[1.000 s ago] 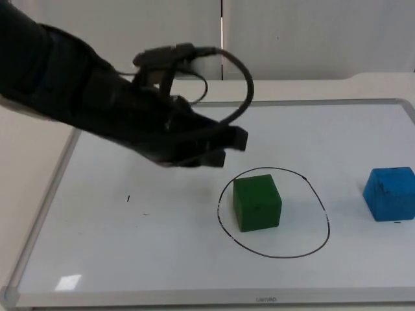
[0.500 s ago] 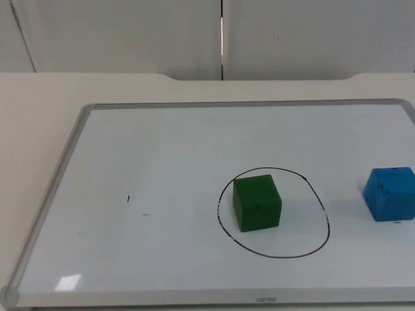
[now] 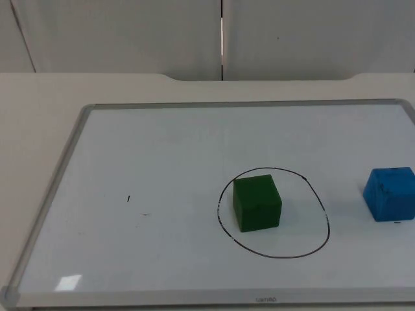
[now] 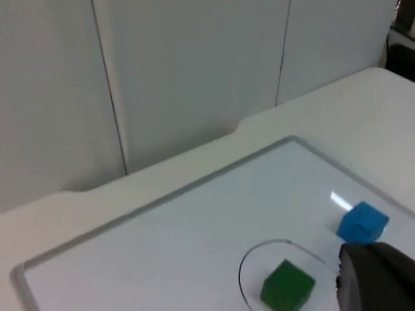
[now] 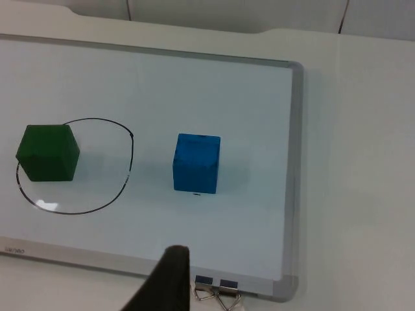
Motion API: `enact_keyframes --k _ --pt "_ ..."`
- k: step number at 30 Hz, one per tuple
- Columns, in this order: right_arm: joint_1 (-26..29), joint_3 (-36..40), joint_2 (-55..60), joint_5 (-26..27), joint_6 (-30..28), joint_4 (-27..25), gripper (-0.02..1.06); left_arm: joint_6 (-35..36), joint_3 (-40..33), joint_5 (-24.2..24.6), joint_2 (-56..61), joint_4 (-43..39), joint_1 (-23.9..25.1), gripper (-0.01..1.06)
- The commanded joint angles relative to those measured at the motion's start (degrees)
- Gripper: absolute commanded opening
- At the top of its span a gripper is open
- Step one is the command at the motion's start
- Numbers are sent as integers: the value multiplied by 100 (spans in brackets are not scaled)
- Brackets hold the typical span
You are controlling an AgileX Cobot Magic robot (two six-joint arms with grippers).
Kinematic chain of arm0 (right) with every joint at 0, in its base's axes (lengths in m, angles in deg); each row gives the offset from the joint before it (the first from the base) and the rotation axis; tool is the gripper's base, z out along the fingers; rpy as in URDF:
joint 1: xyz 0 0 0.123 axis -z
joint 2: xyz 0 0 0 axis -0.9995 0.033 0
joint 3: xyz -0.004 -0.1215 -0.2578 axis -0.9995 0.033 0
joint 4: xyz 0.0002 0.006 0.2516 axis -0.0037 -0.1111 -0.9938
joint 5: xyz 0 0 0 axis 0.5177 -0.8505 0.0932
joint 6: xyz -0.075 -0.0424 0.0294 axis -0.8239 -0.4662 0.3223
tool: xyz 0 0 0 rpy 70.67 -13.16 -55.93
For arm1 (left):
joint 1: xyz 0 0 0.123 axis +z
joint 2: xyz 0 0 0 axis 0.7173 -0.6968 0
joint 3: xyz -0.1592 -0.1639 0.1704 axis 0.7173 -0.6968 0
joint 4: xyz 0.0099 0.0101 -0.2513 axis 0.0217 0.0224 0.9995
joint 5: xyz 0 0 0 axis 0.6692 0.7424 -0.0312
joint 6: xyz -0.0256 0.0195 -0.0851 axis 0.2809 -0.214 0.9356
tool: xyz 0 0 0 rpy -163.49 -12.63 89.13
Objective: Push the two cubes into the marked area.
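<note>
The green cube [image 3: 257, 203] is seen inside the black drawn oval [image 3: 324, 220] on the whiteboard [image 3: 162, 155], toward its left side. The blue cube [image 3: 389, 193] is found outside, well right of it, near the board's right edge. The left gripper is clenched; whether the right one is clenched or released cannot be told.

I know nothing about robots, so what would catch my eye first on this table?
Two bright cubes on a whiteboard. The green cube sits inside a hand-drawn black ring, toward its left side. The blue cube stands outside the ring, near the board's right edge.
</note>
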State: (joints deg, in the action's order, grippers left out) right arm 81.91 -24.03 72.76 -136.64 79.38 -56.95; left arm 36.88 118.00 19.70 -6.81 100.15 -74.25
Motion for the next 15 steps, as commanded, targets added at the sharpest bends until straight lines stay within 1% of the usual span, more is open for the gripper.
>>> enact_keyframes --k 1,3,4,8,9,11,13,14,15 --pt "23 55 -21 19 29 0 105 249 -174 356 264 -199 -22 0" --pt "23 55 -21 19 29 0 105 288 -392 636 638 -225 -22 0" --pt "23 55 -21 19 29 0 105 288 -392 636 638 -225 -22 0" --pt "23 55 -21 19 29 0 105 302 -655 1024 1201 -288 -22 0" --pt "23 55 -21 19 29 0 105 302 -655 1024 1201 -288 -22 0" --pt "23 55 -21 19 28 -43 105 302 -683 1340 1420 -342 -22 0" --pt "23 55 -21 19 28 -81 105 302 -692 1694 1646 -565 -22 0" --pt "23 55 -21 19 28 -81 105 302 -692 1694 1646 -565 -22 0" --pt "23 55 -21 19 28 -139 105 312 -705 1867 1813 -723 -22 0"
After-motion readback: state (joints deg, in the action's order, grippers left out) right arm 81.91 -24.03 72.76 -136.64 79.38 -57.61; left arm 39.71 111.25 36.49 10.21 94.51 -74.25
